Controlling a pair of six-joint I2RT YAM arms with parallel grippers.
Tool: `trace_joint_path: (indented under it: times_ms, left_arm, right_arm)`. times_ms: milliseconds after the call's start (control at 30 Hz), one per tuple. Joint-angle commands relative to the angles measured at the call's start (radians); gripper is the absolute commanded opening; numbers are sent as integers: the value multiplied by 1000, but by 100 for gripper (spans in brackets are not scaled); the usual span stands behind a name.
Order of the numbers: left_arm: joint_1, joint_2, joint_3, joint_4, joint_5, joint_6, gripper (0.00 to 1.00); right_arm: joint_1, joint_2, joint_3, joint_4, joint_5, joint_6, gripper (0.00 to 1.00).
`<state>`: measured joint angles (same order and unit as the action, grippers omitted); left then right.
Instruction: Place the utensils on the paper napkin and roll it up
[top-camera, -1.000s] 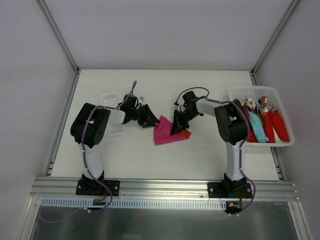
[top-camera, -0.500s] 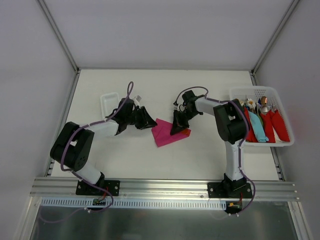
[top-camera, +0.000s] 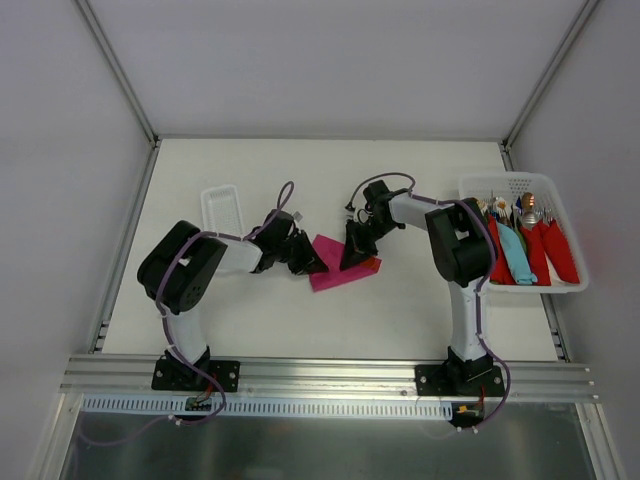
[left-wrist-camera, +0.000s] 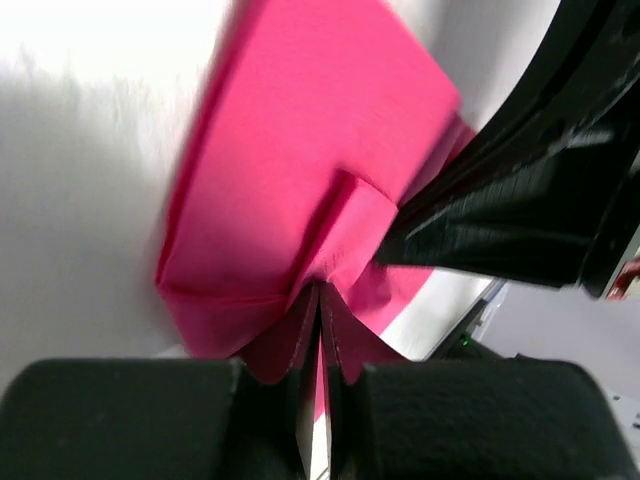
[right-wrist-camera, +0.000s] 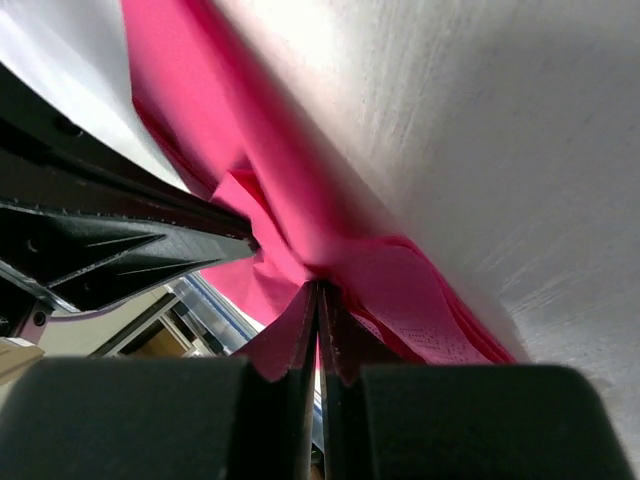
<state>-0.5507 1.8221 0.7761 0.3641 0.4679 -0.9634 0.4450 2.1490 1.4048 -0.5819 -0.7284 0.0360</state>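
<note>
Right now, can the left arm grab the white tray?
Probably not yet. The left gripper is shut on the pink napkin at its edge, so it would have to let go first. The white tray lies partly under that arm.

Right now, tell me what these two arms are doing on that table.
Both arms are working the pink paper napkin in the middle of the table. The left end effector is shut on the napkin's left edge and the right end effector on its right side, so the sheet is pinched from both ends and lies folded and creased. A bit of orange plastic shows at its right edge. The basket of wrapped metal utensils sits untouched.
</note>
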Motion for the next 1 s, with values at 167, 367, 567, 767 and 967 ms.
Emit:
trace_joint_path:
  times_ms: [167,367,567,767,967]
  left_arm:
    - [6,88,-4,45,-78,-124,0]
    - [60,59,-52,64,-153,-201,0]
    - [77,17,-60,59,-230,-238,0]
    - [75,-9,-86,61,-299,-281,0]
    - [75,22,-80,65,-290,-294,0]
  right_arm:
    - [-12,-64,13,56,31,-73,16]
    - [-104,-213,-39,192,-97,10,35]
    - [-127,-261,-130,316,-184,131,31]
    - [-127,-265,-286,574,-227,364,28]
    - [-111,-200,-409,916,-187,614,23]
